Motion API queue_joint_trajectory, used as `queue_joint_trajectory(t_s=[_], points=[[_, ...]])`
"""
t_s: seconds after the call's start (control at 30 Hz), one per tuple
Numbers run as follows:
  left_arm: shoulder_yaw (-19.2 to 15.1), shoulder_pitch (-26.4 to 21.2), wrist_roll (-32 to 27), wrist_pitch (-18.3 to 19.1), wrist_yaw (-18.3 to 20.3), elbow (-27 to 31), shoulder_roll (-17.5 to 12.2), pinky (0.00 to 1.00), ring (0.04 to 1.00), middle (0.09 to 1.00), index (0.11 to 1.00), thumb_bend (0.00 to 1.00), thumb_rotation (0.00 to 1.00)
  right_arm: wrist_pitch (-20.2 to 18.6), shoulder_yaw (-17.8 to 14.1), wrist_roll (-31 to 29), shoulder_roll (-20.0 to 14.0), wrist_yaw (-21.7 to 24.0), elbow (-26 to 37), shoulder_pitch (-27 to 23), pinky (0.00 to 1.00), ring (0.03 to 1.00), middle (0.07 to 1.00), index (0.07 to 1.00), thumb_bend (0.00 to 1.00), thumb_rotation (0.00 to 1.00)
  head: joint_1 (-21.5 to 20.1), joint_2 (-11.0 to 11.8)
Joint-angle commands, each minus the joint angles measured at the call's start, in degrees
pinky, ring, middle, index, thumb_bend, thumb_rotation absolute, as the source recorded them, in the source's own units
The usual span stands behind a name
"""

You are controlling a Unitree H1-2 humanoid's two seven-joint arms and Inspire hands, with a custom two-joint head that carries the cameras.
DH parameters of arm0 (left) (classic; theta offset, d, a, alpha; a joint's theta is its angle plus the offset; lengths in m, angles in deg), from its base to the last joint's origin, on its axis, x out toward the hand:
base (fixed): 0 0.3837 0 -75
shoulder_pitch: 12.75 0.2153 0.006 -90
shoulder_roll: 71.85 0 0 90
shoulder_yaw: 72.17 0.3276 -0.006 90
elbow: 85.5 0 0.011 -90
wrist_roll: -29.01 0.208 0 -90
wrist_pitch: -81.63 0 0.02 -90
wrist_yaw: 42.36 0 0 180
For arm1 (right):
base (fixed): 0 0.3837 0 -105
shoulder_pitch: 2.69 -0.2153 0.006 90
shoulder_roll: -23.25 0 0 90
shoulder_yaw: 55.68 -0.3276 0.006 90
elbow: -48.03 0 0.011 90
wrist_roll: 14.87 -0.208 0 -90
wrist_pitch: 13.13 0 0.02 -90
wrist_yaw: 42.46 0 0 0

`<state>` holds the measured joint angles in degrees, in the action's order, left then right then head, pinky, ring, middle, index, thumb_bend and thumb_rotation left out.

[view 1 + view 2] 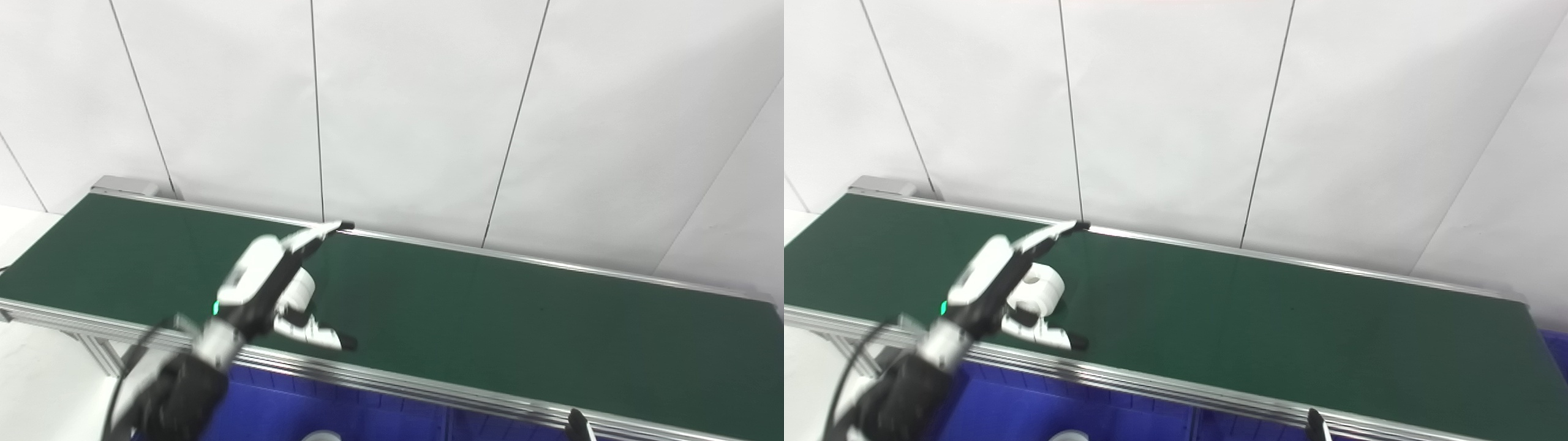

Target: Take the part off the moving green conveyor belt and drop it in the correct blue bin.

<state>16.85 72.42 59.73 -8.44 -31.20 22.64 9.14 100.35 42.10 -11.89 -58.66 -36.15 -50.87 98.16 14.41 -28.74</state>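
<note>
We reach the left hand (995, 285), fingers spread and holding nothing, around the white part (1041, 295) lying on the green belt (1274, 318). Next we should close on it, then carry it to the blue bin (1041, 410). The right hand (1315, 425) barely shows; we cannot tell its state.

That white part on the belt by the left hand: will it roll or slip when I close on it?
The white part looks like a short, rigid cylinder with a hole on top, probably plastic, so likely stiff and light. It seems to lie on its curved side, so it could roll. Its smooth curved side may slip between the open left hand fingers.
</note>
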Motion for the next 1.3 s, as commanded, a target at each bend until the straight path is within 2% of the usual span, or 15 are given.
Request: queue_joint_trajectory(t_s=[0.0,0.13,0.37,0.4,0.7,0.9,1.1,1.27], points=[[0.40,-4.03,0.99,1.19,1.49,-2.45,-2.30,0.88,0.892,0.888,0.858,1.00,0.32,3.17,0.02,-0.29,-0.06,0.31,1.76,-0.80,1.00,1.000,1.000,1.000,0.85,0.99,-0.02,-0.04],[2.13,-8.61,3.00,2.14,2.16,-9.02,-4.27,0.84,0.880,0.884,0.861,1.00,0.36,2.83,0.03,-0.24,-0.02,0.49,2.04,-0.73,1.00,1.000,1.000,1.000,0.86,0.99,-0.29,-0.41],[5.50,-14.36,3.63,2.66,3.90,-18.85,-5.51,0.91,0.916,0.907,0.883,1.00,0.38,2.52,0.08,0.04,0.34,0.64,3.20,-0.18,1.00,0.997,1.000,1.000,0.85,0.99,-1.02,-1.14],[5.92,-14.89,3.54,2.37,3.91,-19.88,-5.61,0.90,0.908,0.900,0.878,1.00,0.38,2.45,0.10,0.16,0.36,0.62,3.37,-0.10,1.00,0.996,1.000,1.000,0.85,0.99,-1.02,-1.14],[9.53,-19.51,0.39,4.31,7.31,-30.69,-3.87,0.93,0.940,0.909,0.888,1.00,0.36,1.26,0.57,0.85,0.76,0.64,5.52,0.98,1.00,0.994,1.000,1.000,0.85,0.99,-2.39,-2.06],[12.82,-20.57,2.13,6.28,7.54,-33.30,-2.44,0.93,0.957,0.935,0.901,1.00,0.38,0.19,0.89,1.66,1.05,0.50,7.49,1.92,1.00,0.990,1.000,1.000,0.87,1.00,-3.27,-2.89],[18.32,-22.49,6.73,4.45,7.79,-36.59,-3.93,0.96,0.936,0.915,0.890,1.00,0.35,-0.18,1.23,2.18,1.25,0.60,9.01,2.70,1.00,0.987,1.000,1.000,0.86,1.00,-3.95,-3.56],[20.95,-23.24,8.57,2.86,6.49,-38.78,-4.64,0.95,0.919,0.891,0.860,1.00,0.32,-0.69,1.57,2.18,1.12,0.84,10.20,3.23,1.00,0.989,1.000,1.000,0.85,1.00,-4.43,-3.95]])
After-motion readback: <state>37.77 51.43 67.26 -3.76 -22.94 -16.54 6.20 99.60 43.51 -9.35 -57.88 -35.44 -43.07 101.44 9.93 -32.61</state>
